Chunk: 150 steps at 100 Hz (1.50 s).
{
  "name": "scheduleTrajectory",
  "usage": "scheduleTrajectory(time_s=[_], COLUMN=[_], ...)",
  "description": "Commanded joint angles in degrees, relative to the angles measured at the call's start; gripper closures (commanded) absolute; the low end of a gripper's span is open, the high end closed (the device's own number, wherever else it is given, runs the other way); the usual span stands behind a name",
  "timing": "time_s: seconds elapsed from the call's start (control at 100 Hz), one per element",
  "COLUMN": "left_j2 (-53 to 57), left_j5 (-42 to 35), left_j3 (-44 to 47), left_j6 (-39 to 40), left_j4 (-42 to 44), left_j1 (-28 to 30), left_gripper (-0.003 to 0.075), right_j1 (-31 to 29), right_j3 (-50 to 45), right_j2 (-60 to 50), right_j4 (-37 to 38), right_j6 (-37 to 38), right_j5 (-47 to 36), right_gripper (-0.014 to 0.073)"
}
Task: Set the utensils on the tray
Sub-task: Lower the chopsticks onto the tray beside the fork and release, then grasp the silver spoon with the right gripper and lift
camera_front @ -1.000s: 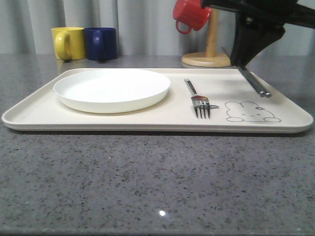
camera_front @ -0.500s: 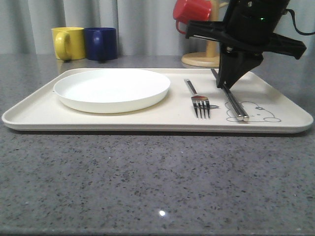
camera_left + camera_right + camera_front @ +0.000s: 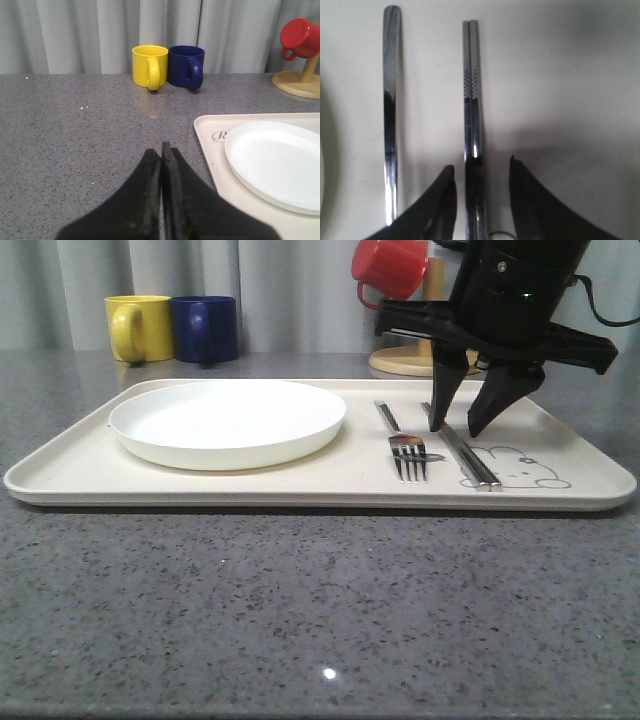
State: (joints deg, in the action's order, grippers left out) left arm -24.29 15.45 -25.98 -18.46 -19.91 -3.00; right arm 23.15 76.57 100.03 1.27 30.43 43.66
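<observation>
Two utensils lie on the tray (image 3: 250, 485), which sits on the speckled grey counter (image 3: 300, 620) with its near rim facing the camera. On the tray's right part, the fork (image 3: 402, 442) rests with its tines toward the front, and just beside it to the right lie the chopsticks (image 3: 462, 452), side by side and touching each other, their near ends over the grey rabbit drawing (image 3: 515, 468). The right wrist view shows the fork handle (image 3: 390, 110) and the chopsticks (image 3: 472, 90) running parallel, a little apart, flat on the cream surface.

The right gripper (image 3: 458, 428) hangs over the chopsticks with its two black fingers spread, one on each side of the pair; from the wrist camera a gap is clear between each finger and the metal, so it grips nothing. Whether the fingertips touch the tray cannot be told.

On the tray's left part stands a round white plate (image 3: 228, 420).

The left gripper (image 3: 161, 150) hovers over the bare counter to the left of the tray, its fingers pressed together with nothing between them.

Farther back, a yellow mug (image 3: 138, 327) and a dark blue mug (image 3: 206, 328) stand touching near the curtain, and on the right a red mug (image 3: 390, 268) hangs on a wooden mug stand (image 3: 418, 358).
</observation>
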Motion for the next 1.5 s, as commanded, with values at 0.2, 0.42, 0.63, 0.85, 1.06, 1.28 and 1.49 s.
scheduleTrajectory(time_s=[0.2, 0.42, 0.63, 0.85, 1.06, 1.28, 1.49], left_j2=[-0.3, -0.3, -0.3, -0.3, -0.3, -0.3, -0.3], left_j5=[-4.4, -4.4, -4.4, -4.4, -4.4, -4.4, -4.4], left_j3=[-1.6, -1.6, -1.6, -1.6, -1.6, -1.6, -1.6], left_j6=[-0.1, -0.1, -0.1, -0.1, -0.1, -0.1, -0.1], left_j4=[-0.5, -0.5, -0.5, -0.5, -0.5, -0.5, -0.5], left_j1=[0.2, 0.2, 0.2, 0.2, 0.2, 0.2, 0.2], left_gripper=[0.0738, 0.0738, 0.0738, 0.0738, 0.0738, 0.0738, 0.0738], right_j1=[-0.2, -1.5, -10.2, -21.8, -30.5, -35.9, -37.6], right_j3=[3.7, 7.3, 7.3, 7.3, 7.3, 7.1, 7.1], right_j2=[-6.4, -10.8, -13.2, -13.2, -12.8, -10.1, -7.1], right_j4=[1.6, 3.2, 3.2, 2.7, -1.3, -3.4, -3.4], right_j6=[-0.8, -8.6, -14.9, -20.8, -28.5, -31.5, -32.2], right_j5=[1.1, 7.4, 11.7, 13.7, 13.7, 12.8, 12.8], right_gripper=[0.0283, 0.0283, 0.0283, 0.0283, 0.0283, 0.0283, 0.0283])
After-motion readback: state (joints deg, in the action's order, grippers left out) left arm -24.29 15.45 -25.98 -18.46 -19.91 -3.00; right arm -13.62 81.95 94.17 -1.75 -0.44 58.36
